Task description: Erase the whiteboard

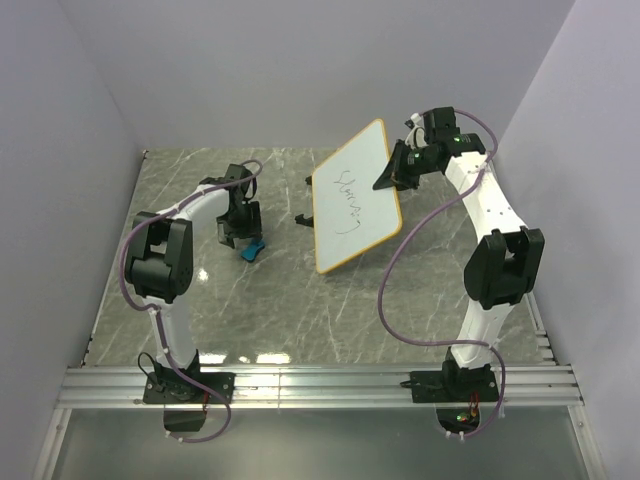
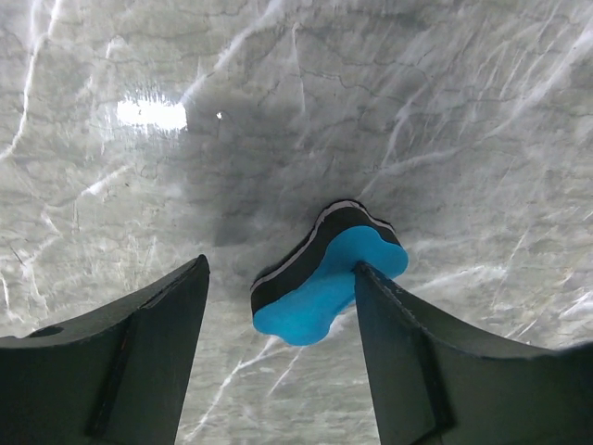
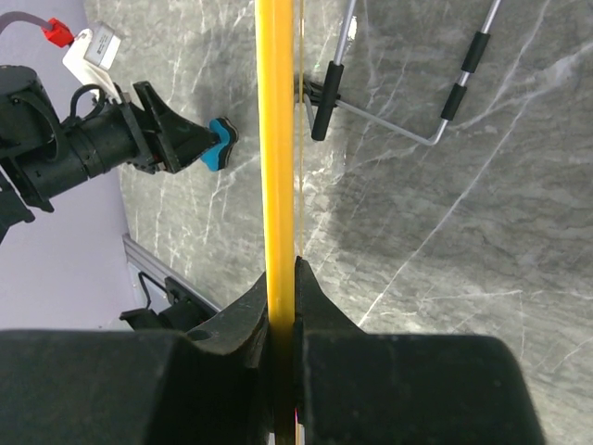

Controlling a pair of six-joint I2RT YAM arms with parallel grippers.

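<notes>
Our right wrist and overhead views show the right gripper (image 3: 283,278) pinching the whiteboard (image 3: 275,139) by its frame; only overhead shows its scribbles (image 1: 350,185). Our left gripper (image 2: 281,273) stands spread, the blue eraser (image 2: 324,278) between its fingers.

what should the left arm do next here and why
Probably close the left gripper on the small blue bow-tie-shaped foam eraser. Its jaws stand open on either side of the eraser, which lies ungripped on the grey marble table. The right gripper is already shut on the edge of the white, orange-framed whiteboard, holding it tilted up, with black scribbles on it.
</notes>
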